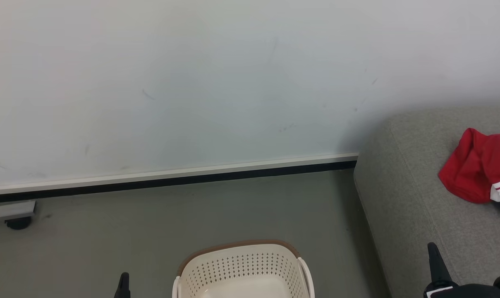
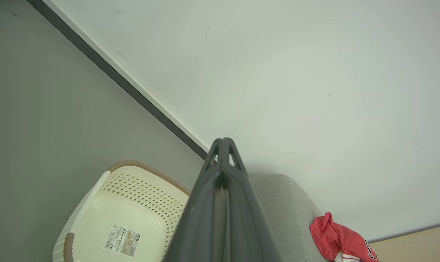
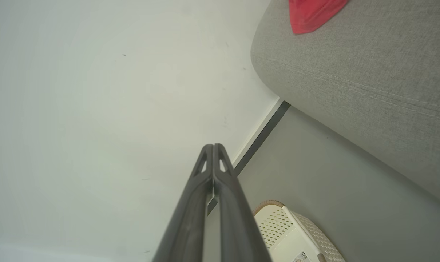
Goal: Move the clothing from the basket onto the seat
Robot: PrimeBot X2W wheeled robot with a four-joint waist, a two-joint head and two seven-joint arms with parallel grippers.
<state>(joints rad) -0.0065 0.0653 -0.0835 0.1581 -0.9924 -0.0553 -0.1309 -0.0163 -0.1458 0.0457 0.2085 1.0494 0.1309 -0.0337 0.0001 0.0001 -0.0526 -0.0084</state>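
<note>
The soft bright red fabric clothing with white stripes (image 1: 475,169) lies crumpled on the large light grey woven upholstered seat (image 1: 415,215), toward the right edge of the head view and well apart from the cream-white perforated plastic basket with brown rim (image 1: 241,265). The basket stands on the grey floor (image 1: 150,231) beside the seat. The part of its interior in view holds no garment, and the barcode label (image 2: 122,238) on its bottom is uncovered. The left pincer (image 2: 223,140) has its fingers pressed together and holds nothing; it is clear of the basket. The right pincer (image 3: 213,145) is likewise closed and empty, near the front edge of the seat. Judged from this layout, the transfer has not yet been done. The clothing is expected to be light, limp and non-fragile; it will drape and trail when lifted. If regrasping is required, take hold of a raised fold or bunched ridge, not flat cloth, and lift high enough to clear the cushion
</note>
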